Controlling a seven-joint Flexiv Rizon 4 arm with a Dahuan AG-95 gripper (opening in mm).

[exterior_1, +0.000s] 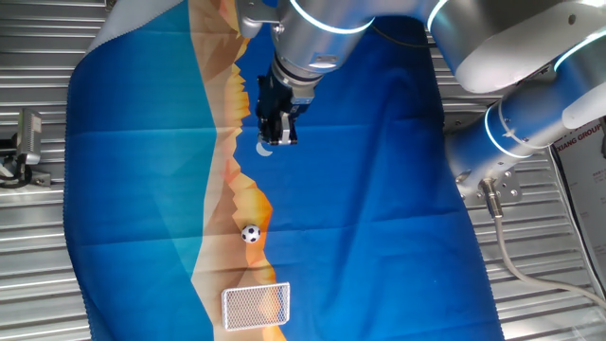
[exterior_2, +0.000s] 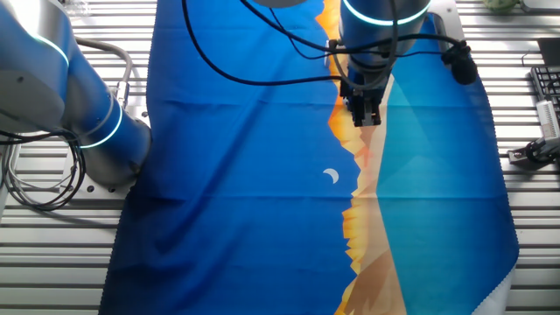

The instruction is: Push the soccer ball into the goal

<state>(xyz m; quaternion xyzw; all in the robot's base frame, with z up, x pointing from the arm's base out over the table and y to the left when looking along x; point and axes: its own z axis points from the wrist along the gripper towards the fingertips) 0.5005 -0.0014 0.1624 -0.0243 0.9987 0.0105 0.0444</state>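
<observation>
The soccer ball (exterior_1: 250,233), tiny and white with black patches, lies on the orange band of the blue cloth (exterior_1: 360,189). The goal (exterior_1: 256,305), a small white-framed mesh box, sits at the cloth's near edge, just below the ball. My gripper (exterior_1: 277,133) hangs above the cloth, well up the orange band from the ball and not touching it. Its dark fingers look pressed together and hold nothing. In the other fixed view the gripper (exterior_2: 366,114) is over the orange band; the ball and the goal are mostly hidden there.
The cloth (exterior_2: 245,175) covers a ribbed metal table (exterior_1: 38,246). A white crescent print (exterior_2: 331,176) lies on the cloth near the gripper. The arm's base (exterior_2: 87,114) and cables stand beside the cloth. A small metal fixture (exterior_1: 26,147) sits at the table's left edge.
</observation>
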